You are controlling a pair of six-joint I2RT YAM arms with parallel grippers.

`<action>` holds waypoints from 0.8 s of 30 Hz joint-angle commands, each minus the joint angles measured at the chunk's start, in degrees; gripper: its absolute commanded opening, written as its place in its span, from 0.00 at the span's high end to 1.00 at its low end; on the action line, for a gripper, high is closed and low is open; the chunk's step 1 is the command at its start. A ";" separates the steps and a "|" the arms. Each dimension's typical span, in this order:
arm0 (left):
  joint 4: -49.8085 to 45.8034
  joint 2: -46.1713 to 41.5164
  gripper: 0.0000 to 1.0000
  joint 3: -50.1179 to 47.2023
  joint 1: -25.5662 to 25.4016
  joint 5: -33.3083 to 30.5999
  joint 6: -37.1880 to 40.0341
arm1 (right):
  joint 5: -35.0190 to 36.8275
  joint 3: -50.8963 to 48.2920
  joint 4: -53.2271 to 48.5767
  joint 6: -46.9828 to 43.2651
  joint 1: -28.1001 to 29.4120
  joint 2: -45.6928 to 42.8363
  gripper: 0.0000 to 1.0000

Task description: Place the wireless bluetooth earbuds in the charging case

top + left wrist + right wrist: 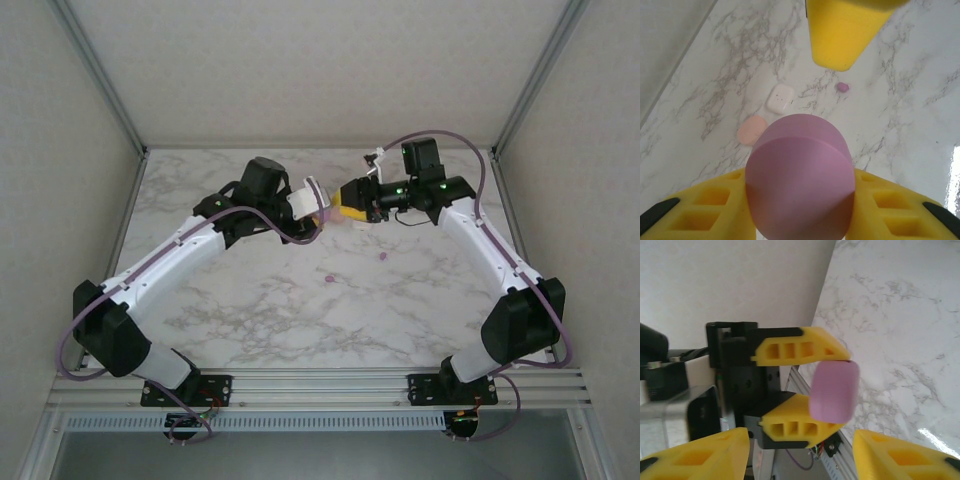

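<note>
Top external view has both arms bent at the elbow and reaching inward over the back of the worktop (pixel 260 310), their tips almost meeting. The left gripper (pixel 837 390) is clamped on a purple case (pixel 834 392), held clear of the surface. The right gripper (pixel 801 440) faces it with fingers spread and nothing between them. That case's lid is shut, and what it holds cannot be made out. On the marble below lie a white case (pixel 779 97) and a blurred pink case (pixel 752 129), close together, contents unseen. A tiny purple earbud (pixel 842 87) lies loose on the worktop, apart from all three cases.
</note>
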 commanded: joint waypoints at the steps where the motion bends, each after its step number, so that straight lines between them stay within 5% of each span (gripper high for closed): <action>1: -1.51 0.43 0.73 2.75 -0.69 1.33 1.00 | -1.99 2.87 -2.25 -1.35 1.20 2.23 0.42; 24: -2.10 0.24 0.72 4.25 -1.02 2.65 1.09 | 3.08 8.46 -10.24 -6.25 3.94 10.01 0.50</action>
